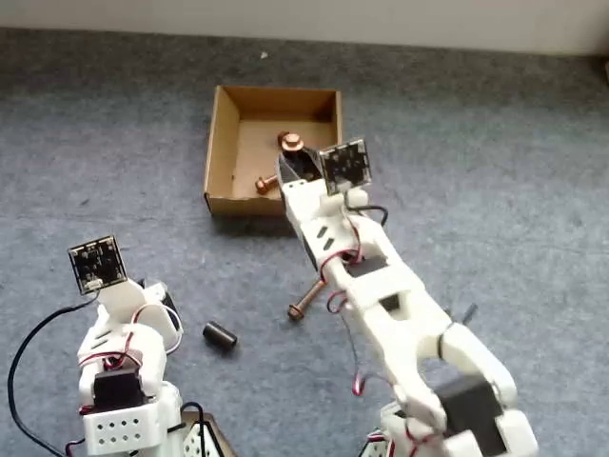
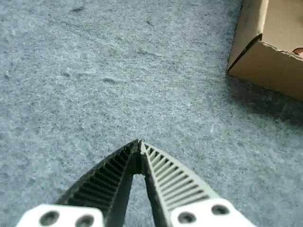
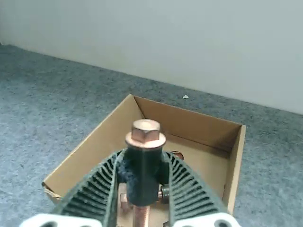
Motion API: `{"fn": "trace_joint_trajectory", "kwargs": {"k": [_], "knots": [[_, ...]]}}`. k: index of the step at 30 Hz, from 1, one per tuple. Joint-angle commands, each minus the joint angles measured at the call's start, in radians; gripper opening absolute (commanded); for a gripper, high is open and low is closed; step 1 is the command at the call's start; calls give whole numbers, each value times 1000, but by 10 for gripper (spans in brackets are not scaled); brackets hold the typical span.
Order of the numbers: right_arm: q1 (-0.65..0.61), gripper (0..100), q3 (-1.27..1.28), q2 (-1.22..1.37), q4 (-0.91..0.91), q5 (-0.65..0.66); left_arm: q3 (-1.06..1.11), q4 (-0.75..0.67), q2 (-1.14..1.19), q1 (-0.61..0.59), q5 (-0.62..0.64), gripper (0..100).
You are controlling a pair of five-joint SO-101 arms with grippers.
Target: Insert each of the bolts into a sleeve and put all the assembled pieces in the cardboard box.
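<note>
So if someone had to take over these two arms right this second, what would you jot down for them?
Left gripper: shut, empty, over the grey carpet.
Right gripper: shut on a copper-coloured bolt in a black cylindrical sleeve, held above the open brown cardboard box.
Done: at least one assembled piece lies in the box.
Left: put the held piece in the box, then join and box the loose copper bolt and loose black sleeve lying apart on the carpet.
</note>
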Motion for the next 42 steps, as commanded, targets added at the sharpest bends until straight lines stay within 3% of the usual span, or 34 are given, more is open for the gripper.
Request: {"fn": "trace_joint_trajectory", "kwargs": {"k": [1,4,9,19,23,28,33,42], "knots": [[-7,7,-168,147,-77,-9,19,3,-1,-8,-8,34],[-7,16,-294,285,-77,-9,19,3,-1,-8,-8,34],[-8,155,-390,414,-76,-9,19,0,-1,-1,-8,34],[-7,159,-367,360,-59,-8,19,-3,-2,-8,-8,34],[-15,159,-283,174,119,-8,19,-5,-4,-8,-8,35],[-38,159,-226,-107,495,-15,19,-5,-5,-45,-8,37],[-162,159,-166,-285,820,-15,19,-84,-5,-145,-8,37],[-421,159,-81,-262,915,-15,19,-112,-4,-182,-8,37]]}}
